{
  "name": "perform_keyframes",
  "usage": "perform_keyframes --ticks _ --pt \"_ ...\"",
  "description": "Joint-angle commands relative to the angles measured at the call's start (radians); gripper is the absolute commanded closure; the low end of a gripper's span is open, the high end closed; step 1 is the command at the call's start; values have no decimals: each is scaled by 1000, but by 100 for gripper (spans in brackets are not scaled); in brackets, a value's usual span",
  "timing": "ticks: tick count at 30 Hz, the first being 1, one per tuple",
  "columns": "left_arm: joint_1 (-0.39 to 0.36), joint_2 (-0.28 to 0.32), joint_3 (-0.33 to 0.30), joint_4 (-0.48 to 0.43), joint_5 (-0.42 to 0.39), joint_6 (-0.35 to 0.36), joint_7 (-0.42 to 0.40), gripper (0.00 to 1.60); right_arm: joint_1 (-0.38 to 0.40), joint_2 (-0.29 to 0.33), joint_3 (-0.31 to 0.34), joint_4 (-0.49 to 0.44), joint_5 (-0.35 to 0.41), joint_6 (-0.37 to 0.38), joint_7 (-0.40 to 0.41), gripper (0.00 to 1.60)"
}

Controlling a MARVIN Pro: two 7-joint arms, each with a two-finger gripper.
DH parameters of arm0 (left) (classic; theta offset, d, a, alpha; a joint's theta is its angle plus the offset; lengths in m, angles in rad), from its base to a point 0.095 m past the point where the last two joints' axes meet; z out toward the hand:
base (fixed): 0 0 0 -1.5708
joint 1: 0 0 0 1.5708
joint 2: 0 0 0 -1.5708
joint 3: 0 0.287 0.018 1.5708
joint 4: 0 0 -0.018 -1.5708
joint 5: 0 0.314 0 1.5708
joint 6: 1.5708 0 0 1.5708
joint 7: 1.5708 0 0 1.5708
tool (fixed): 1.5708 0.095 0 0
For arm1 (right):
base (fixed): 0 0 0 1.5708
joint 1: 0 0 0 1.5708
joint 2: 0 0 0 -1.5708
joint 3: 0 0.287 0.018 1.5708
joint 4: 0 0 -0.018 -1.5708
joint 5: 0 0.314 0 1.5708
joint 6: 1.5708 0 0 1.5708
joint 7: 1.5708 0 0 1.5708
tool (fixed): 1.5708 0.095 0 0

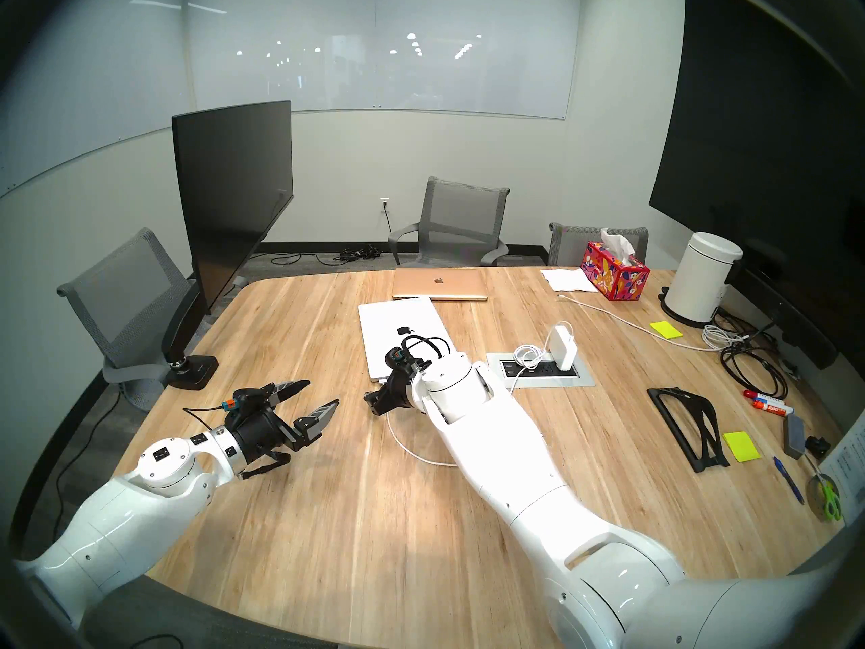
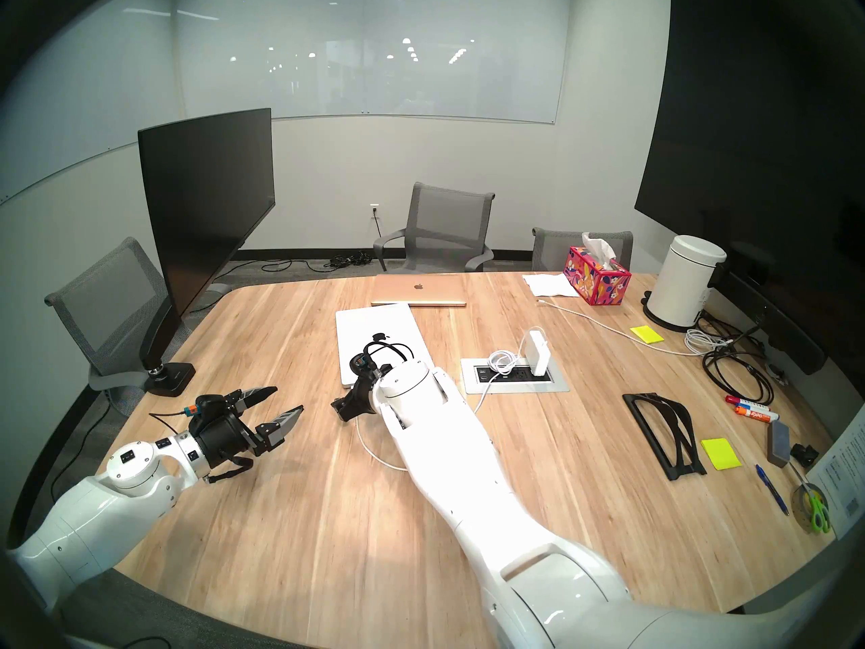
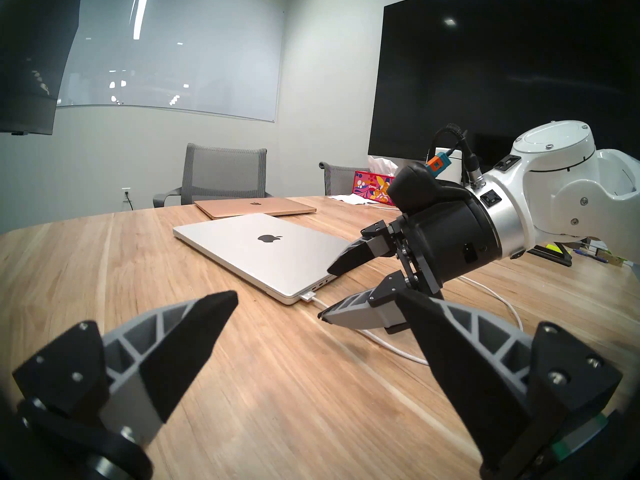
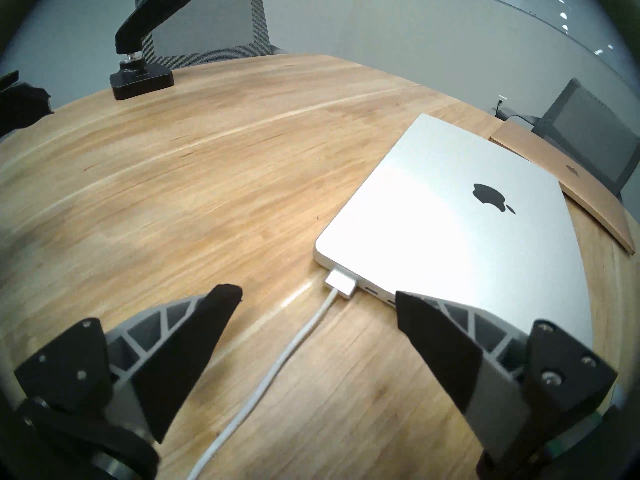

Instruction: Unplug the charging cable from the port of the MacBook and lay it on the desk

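The silver MacBook (image 4: 450, 243) lies closed on the wood desk (image 1: 327, 540), black apple logo up. The charging cable's flat connector (image 4: 341, 282) is plugged into the port at its near corner. The white cord (image 4: 294, 340) runs back under my right arm toward the white power brick (image 1: 564, 348). My right gripper (image 4: 315, 292) is open and low over the desk. The connector sits just ahead, between its fingertips, untouched. My left gripper (image 1: 321, 392) is open and empty, left of the MacBook (image 1: 402, 339). The left wrist view shows the connector (image 3: 309, 296) and my right gripper (image 3: 325, 294).
A gold laptop (image 1: 440, 283) lies just behind the MacBook. A monitor arm base (image 1: 189, 369) stands at the left edge. An outlet box (image 1: 538, 369), tissue box (image 1: 613, 271), white canister (image 1: 700, 283), black stand (image 1: 688, 421) and black cable coils (image 1: 753, 367) are on the right.
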Motion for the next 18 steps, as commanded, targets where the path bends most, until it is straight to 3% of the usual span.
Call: perform_keyframes --ticks 1,18 --pt "-4 -1 -6 -11 -1 -9 1 0 23 -49 38 -6 36 34 -6 0" --pt "-4 -1 -6 -11 -1 -9 1 0 17 -70 81 -20 60 103 -19 0"
